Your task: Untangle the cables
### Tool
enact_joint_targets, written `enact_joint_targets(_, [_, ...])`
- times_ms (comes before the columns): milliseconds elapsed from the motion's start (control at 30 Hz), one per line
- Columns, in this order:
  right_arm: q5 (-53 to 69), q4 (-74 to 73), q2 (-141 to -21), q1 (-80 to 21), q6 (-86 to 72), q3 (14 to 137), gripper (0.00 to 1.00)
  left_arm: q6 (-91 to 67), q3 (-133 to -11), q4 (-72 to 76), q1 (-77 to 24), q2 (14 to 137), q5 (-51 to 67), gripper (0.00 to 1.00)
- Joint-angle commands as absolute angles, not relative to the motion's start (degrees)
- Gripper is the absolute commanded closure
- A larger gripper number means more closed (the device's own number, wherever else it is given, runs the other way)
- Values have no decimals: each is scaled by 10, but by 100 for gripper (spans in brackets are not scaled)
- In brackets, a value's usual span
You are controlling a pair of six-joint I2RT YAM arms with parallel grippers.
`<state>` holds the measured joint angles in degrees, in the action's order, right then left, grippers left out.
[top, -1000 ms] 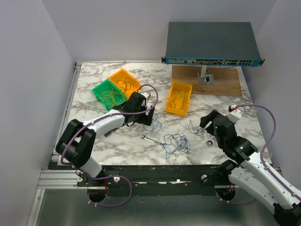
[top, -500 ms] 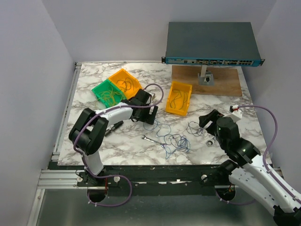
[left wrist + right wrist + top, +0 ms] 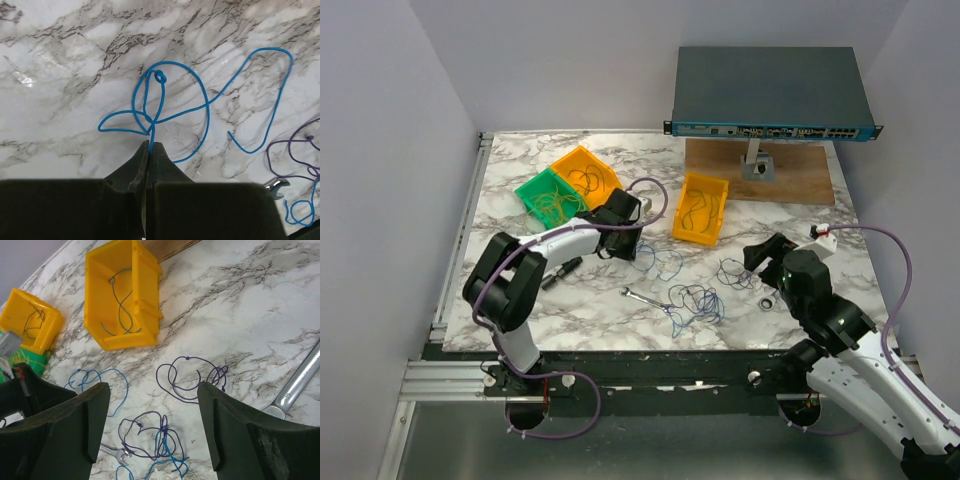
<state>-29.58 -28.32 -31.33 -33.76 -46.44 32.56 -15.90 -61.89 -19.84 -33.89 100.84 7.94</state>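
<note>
The cables lie loose on the marble table. A looped blue cable [image 3: 170, 62] lies just ahead of my left gripper [image 3: 150, 146], which is shut on one strand of it; in the top view this gripper [image 3: 632, 246] sits right of the green and orange bins, with the blue cable [image 3: 662, 263] beside it. A tangle of purple and blue cables [image 3: 692, 302] lies at the front centre, also in the right wrist view [image 3: 156, 440]. A separate purple cable loop [image 3: 186, 359] lies near my right gripper [image 3: 152, 405], which hovers open above the table with nothing between its fingers.
Green bin [image 3: 548, 199], orange bin [image 3: 586, 172] and yellow bin [image 3: 701, 208] each hold thin wires. A small silver wrench [image 3: 640, 297] lies by the tangle, a bigger wrench [image 3: 299, 382] near my right gripper. A network switch [image 3: 770, 95] stands on a wooden board [image 3: 790, 172] at the back.
My left gripper, open half a second ago, has shut on the blue cable and shifted slightly. The right arm has hardly moved.
</note>
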Motion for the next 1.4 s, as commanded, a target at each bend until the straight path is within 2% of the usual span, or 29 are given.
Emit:
enact_joint_targets(0, [-289,-272,-312,-338,-455,322,22,-165,-618,-213,-340,922,64,100])
enact_joint_targets(133, [-284,-259,-315,-338,-455,317,22,-162,-635,-243,-340,867,53,100])
enact_joint_targets(500, [-279,-223,-335,-338,-444,320,22,-173,-760,-311,-359,826,63,100])
enact_joint_targets(933, [-288,-209,-340,-338,-430,326,23,-159,-963,-392,-380,874,71,100])
enact_joint_targets(1367, [-342,-226,-295,-338,-420,339,23,-163,-1072,-396,-390,1008,92,100])
